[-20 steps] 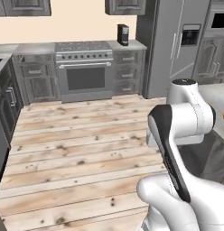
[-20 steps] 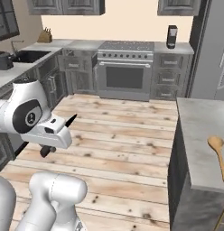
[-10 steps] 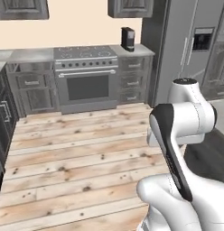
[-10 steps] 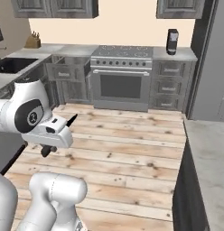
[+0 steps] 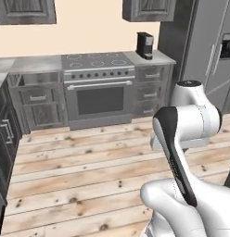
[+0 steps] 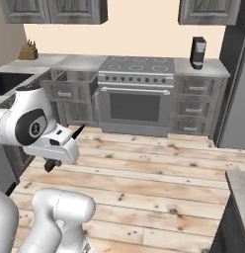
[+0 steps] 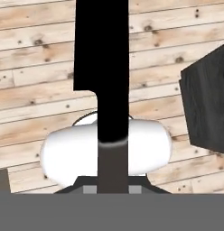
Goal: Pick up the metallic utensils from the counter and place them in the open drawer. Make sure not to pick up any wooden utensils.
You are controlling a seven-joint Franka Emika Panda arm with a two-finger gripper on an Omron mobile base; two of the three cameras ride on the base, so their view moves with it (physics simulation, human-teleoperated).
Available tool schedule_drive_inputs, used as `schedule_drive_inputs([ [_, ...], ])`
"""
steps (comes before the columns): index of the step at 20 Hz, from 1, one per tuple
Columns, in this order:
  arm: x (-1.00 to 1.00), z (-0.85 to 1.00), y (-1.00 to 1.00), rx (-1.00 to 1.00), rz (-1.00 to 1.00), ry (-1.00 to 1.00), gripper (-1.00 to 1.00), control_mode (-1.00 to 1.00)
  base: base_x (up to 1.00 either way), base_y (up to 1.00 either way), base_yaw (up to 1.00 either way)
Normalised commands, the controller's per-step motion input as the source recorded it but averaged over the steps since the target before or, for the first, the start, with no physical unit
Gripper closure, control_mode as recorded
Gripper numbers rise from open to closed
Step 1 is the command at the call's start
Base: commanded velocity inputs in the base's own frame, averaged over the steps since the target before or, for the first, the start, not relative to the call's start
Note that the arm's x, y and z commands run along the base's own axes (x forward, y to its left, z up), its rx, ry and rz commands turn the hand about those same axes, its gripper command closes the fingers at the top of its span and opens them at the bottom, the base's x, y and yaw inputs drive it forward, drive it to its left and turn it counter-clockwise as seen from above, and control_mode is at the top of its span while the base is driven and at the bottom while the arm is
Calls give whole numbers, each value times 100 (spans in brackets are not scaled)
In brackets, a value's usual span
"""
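My gripper (image 7: 112, 182) is shut on the black handle of a slim all-dark knife (image 7: 102, 54), one of the metallic utensils; its blade points away from the hand over the wooden floor. In the right base view the gripper (image 6: 62, 148) hangs at the left above the floor, the knife tip (image 6: 79, 131) sticking up and to the right. The open drawer (image 6: 65, 91) stands pulled out left of the stove, seen too in the left base view (image 5: 37, 96). A corner of the counter (image 6: 239, 180) shows at the lower right. The wooden utensils are out of view.
A steel stove (image 5: 99, 95) stands straight ahead, with a black coffee machine (image 6: 197, 52) on the worktop to its right and a fridge (image 5: 207, 60) further right. Dark cabinets (image 5: 5, 134) line the left side. A dark block (image 7: 208, 108) lies close on the hand view's right. Wooden floor (image 6: 159, 173) lies open ahead.
The base has moved, so the whole scene shifted: the stove wall now sits more central and closer, and the counter has slid off to the right. The arm still holds the knife the same way.
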Motion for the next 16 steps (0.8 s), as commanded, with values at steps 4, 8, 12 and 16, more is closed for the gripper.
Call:
schedule_drive_inputs([
  [4,0,0,0,0,0,0,100,100,100,32,3],
  [8,0,0,0,0,0,0,100,100,100,10,12],
  [12,0,0,0,0,0,0,100,100,100,11,13],
  [16,0,0,0,0,0,0,100,100,100,1,18],
])
